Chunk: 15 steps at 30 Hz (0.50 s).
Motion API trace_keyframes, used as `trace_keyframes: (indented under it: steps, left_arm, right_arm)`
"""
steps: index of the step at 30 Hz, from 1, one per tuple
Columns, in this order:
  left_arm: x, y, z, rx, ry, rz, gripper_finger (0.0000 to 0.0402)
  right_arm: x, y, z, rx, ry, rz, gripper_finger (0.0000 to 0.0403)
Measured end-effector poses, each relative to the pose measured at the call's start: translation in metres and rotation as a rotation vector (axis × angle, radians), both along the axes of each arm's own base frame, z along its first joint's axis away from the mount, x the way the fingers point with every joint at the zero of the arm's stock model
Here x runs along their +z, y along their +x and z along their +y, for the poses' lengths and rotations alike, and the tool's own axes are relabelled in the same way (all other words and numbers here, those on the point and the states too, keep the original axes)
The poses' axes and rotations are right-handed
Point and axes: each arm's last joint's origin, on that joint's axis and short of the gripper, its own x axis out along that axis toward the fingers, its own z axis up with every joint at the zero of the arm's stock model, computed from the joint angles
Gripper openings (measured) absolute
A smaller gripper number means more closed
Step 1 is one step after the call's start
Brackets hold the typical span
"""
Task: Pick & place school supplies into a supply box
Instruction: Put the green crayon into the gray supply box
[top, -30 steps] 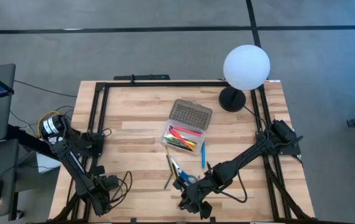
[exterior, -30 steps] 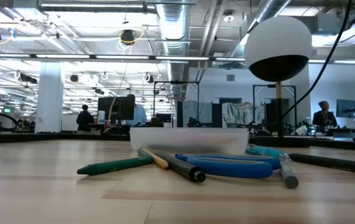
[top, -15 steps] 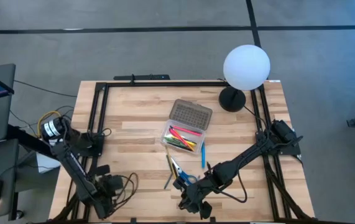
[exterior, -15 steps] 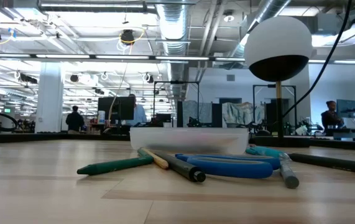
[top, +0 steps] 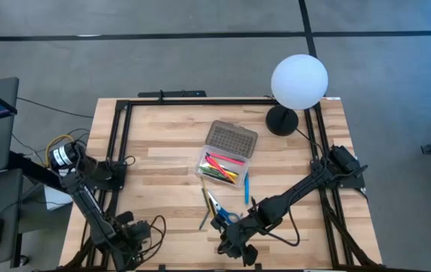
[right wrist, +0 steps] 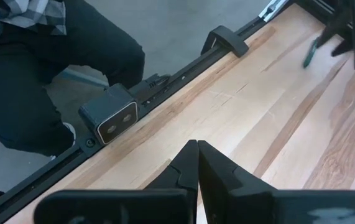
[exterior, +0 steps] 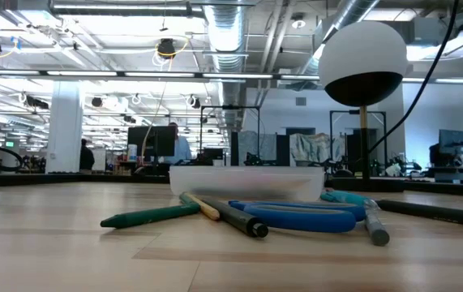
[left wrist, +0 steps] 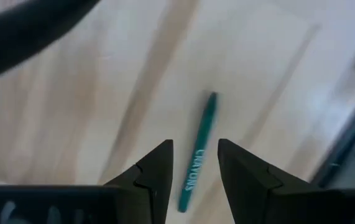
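Observation:
The clear supply box (top: 221, 168) lies open mid-table with several coloured pens inside, its grey dotted lid (top: 232, 139) folded back. In front of it lie blue-handled scissors (top: 223, 217), a blue pen (top: 246, 189) and pencils (top: 204, 202). A green crayon (left wrist: 201, 149) lies flat on the wood at the near left. My left gripper (left wrist: 194, 144) hangs open above the crayon, pointing down, with a finger on each side of it and clear of it. My right gripper (right wrist: 196, 144) is shut on nothing, slanting down above the near edge beside the scissors.
A white globe lamp (top: 298, 81) stands at the far right corner. A black frame rail (right wrist: 183, 74) with a small camera (right wrist: 110, 118) runs along the near edge. A person's dark-trousered legs (right wrist: 53, 68) stand just beyond it. Cables (top: 151, 227) trail by the left arm.
My left gripper has risen and drifted toward the table's near edge, rolling slightly and staying open. The right arm has kept still. People in the room behind have walked on.

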Motion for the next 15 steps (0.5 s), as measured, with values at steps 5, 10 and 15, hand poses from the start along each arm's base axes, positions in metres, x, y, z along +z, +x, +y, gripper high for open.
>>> trace_keyframes:
  steps: [5,10,15]
  left_arm:
    - [0.001,-0.002,-0.005,0.012,-0.023,-0.038,0.0123]
    - [-0.003,-0.005,-0.010,0.003,-0.029,-0.043,0.0123]
    - [-0.021,-0.004,-0.019,-0.059,-0.038,0.005,0.0123]
  right_arm:
    - [0.000,0.000,0.000,0.000,0.000,0.000,0.0000]
    - [0.000,0.000,0.000,0.000,0.000,0.000,0.0000]
    - [0.000,0.000,0.000,0.000,0.000,0.000,0.0000]
